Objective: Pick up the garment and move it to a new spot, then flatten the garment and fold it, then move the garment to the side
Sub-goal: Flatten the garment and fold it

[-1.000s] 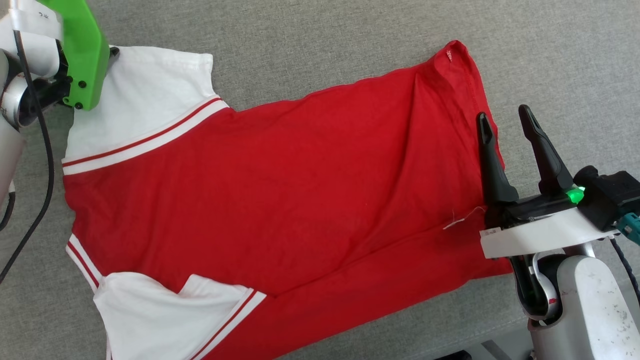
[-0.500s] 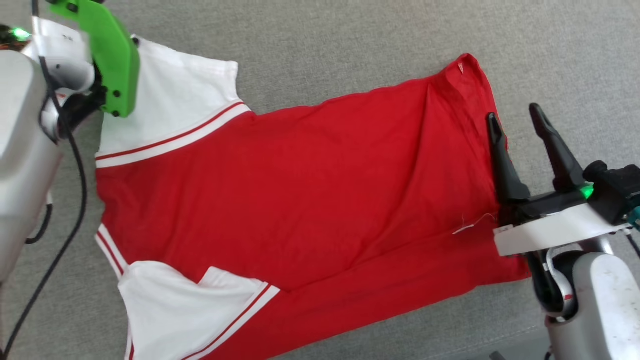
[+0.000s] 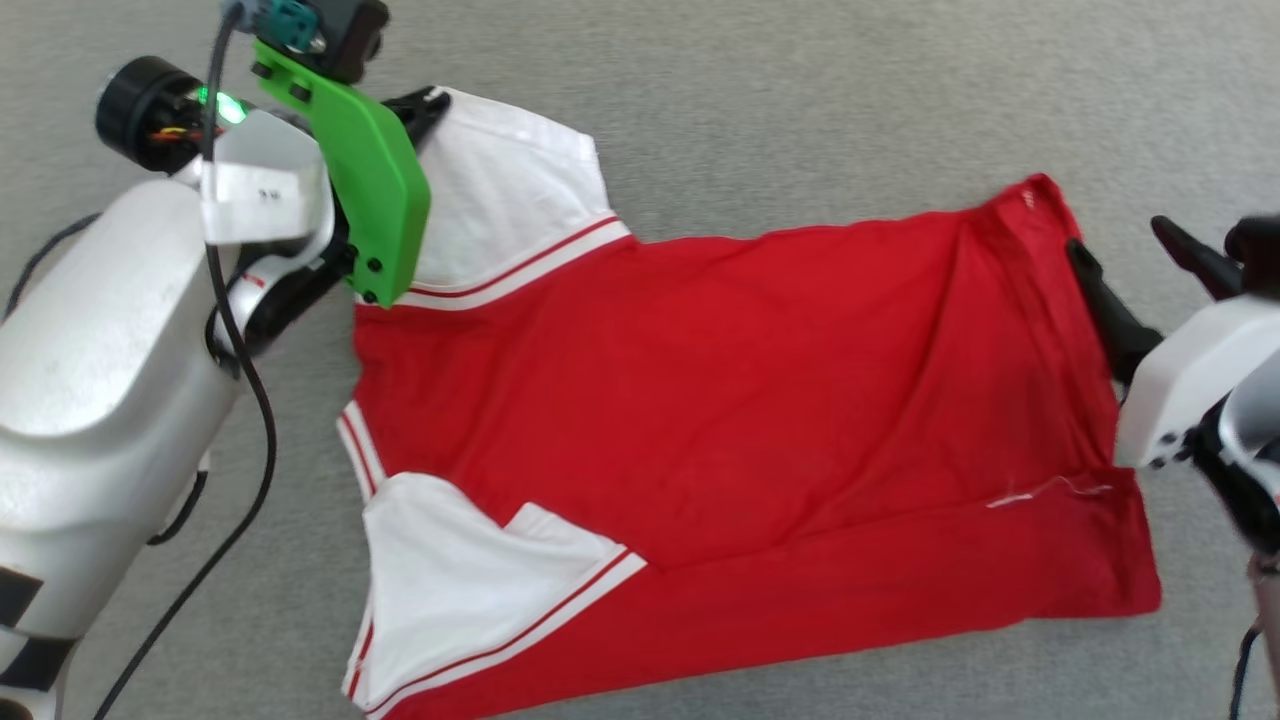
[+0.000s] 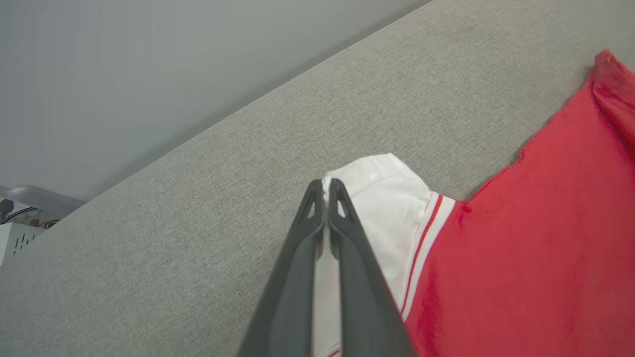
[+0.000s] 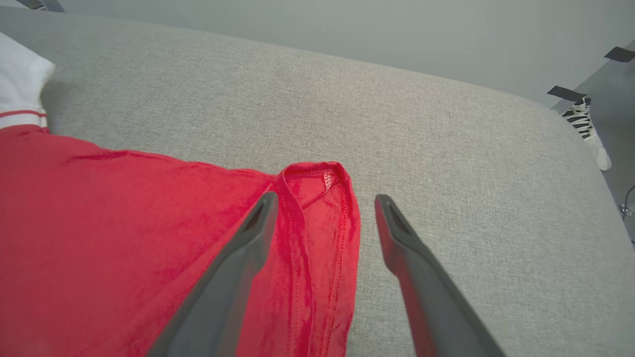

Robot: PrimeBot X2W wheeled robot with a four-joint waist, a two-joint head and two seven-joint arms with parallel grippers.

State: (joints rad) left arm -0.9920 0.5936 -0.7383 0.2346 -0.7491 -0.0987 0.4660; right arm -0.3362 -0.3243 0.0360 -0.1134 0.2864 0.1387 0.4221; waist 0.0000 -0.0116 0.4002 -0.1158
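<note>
- Red jersey T-shirt (image 3: 750,400), white-sleeved with striped trim, lies spread across the grey woven-fabric surface (image 3: 800,120).
- Light, limp knit, I judge: it will sag and drag, so hems and sleeve edges offer the surest hold.
- My left gripper (image 4: 326,191) is clenched on the white sleeve (image 4: 392,198) at its edge.
- My right gripper (image 5: 326,199) hangs with fingers spread over the folded-over red hem corner (image 5: 317,173), grasping nothing.

A grey woven fabric surface (image 3: 800,100) spreads wide, rounded at its far edge. Past that edge, two strips of black tape (image 5: 565,92) and a black-and-white striped thing (image 5: 585,119) lie on the smooth floor (image 5: 610,84). Off another side stands a white perforated box (image 4: 14,241).
</note>
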